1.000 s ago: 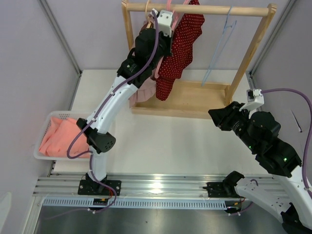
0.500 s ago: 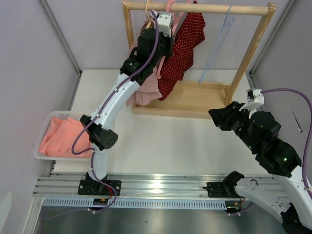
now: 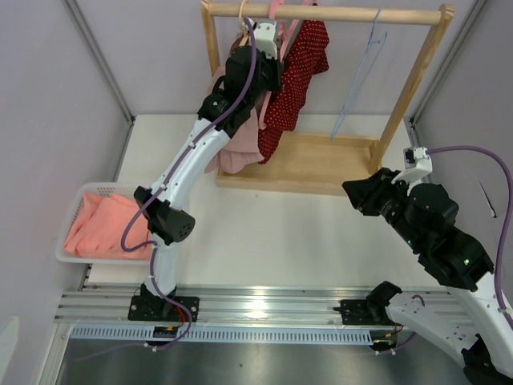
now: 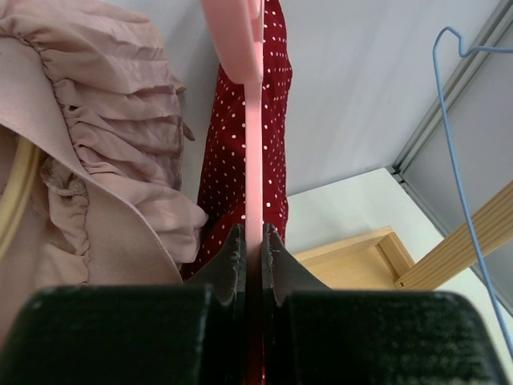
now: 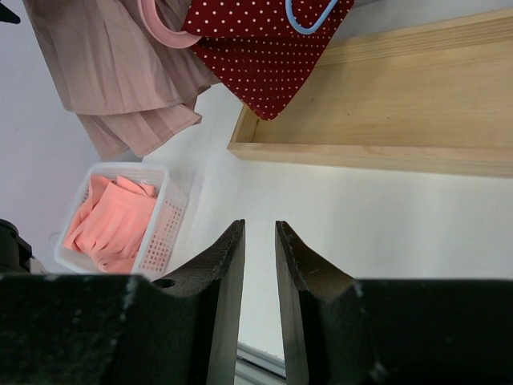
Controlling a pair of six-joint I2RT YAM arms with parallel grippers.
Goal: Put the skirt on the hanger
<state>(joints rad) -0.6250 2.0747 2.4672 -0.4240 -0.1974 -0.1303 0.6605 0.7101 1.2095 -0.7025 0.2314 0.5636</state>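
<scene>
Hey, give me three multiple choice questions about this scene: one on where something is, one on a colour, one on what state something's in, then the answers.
1. Where does the white plastic basket of salmon-pink cloth sit?
A) at the table's left edge
B) under the wooden rack
C) by the right arm's base

2. What colour is the bare wire hanger on the wooden rail?
A) green
B) blue
C) black

3. What is the left gripper doing?
A) open over the basket
B) resting on the table
C) shut on the pink plastic hanger

Answers:
1 A, the top view shows it left of the left arm.
2 B, its thin wire is pale blue.
3 C, the left wrist view shows both fingers pressed on the hanger's bar.
</scene>
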